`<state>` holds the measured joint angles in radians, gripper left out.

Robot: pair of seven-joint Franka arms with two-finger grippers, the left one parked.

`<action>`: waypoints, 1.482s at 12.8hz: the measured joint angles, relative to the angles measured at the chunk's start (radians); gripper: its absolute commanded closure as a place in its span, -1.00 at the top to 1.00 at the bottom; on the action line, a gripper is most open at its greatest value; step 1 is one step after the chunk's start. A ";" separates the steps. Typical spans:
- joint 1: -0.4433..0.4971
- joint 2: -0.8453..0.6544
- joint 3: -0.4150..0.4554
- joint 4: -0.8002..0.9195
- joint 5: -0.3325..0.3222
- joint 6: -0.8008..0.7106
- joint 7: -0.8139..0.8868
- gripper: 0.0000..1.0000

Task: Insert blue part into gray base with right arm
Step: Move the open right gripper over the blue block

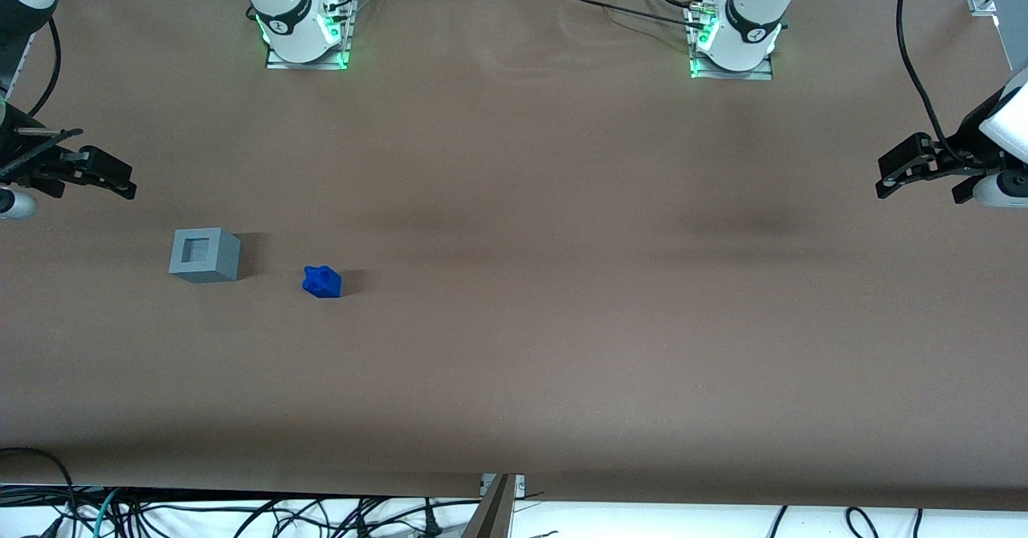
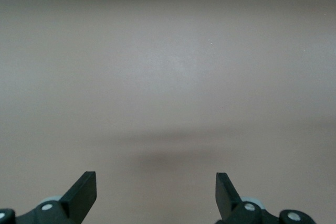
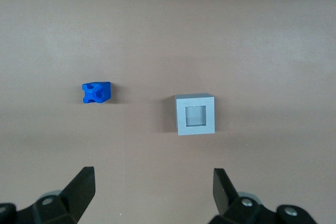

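Observation:
The gray base (image 1: 205,254) stands on the brown table toward the working arm's end, its square recess facing up and holding nothing. The blue part (image 1: 322,281) lies on the table beside it, a little nearer the front camera and a short gap apart. My right gripper (image 1: 125,184) hangs open and empty above the table at the working arm's end, apart from both things. In the right wrist view the gray base (image 3: 196,114) and the blue part (image 3: 96,92) both show ahead of the open gripper (image 3: 153,181), with bare table between the fingers.
The two arm bases (image 1: 303,24) (image 1: 737,32) are bolted at the table edge farthest from the front camera. The parked gripper (image 1: 911,170) hangs at the other end. Cables (image 1: 241,518) lie below the table's near edge.

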<state>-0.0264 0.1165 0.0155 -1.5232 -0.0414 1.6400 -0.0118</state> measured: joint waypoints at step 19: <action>0.178 0.330 0.017 -0.007 0.001 0.194 0.089 0.98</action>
<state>0.1515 0.4464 0.0321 -1.5306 -0.0400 1.8342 0.0777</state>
